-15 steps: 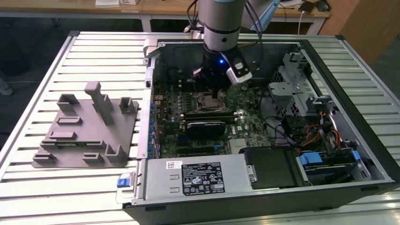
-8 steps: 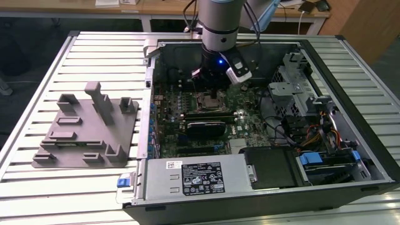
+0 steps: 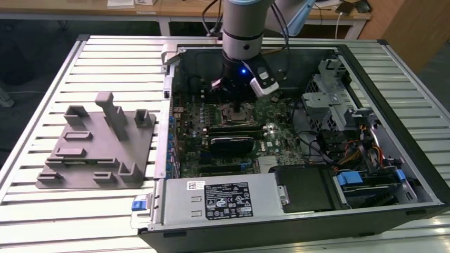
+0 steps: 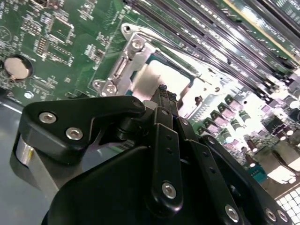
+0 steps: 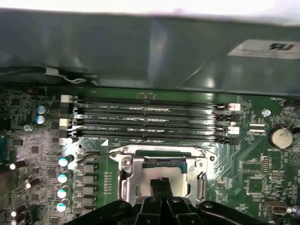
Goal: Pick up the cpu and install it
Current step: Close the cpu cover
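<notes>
Your claw (image 5: 161,183) has its fingers pressed together with nothing between them. In both wrist views the dark tips hang right over the silver top of the cpu (image 5: 179,180). Whether they touch it, I cannot tell.

The cpu lies flat inside the metal socket frame (image 5: 129,176) on the motherboard, its shiny face showing through the frame's opening. In the exterior view the claw (image 3: 237,105) stands low inside the open computer case (image 3: 295,211), above the middle of the board.

By my reading, the step in hand is seating the chip:
- Keep the claw square over the centre of the silver top, so that any push goes straight down and not onto a corner.
- Go gently, because the contacts under a chip like this probably bend easily.
- Judge the seat by the rim: it should sit level with the frame on all sides, with no edge raised.
- Keep the fingers off the frame's thin wire lever.

The count around it:
- one claw, one cpu and one socket frame
- four long memory slots (image 5: 150,122) just beside the frame
- one round coin cell (image 5: 281,136) well off to the side
- one grey fixture plate (image 3: 98,153) with upright posts, on the slatted worktop (image 3: 42,79) beside the case
</notes>
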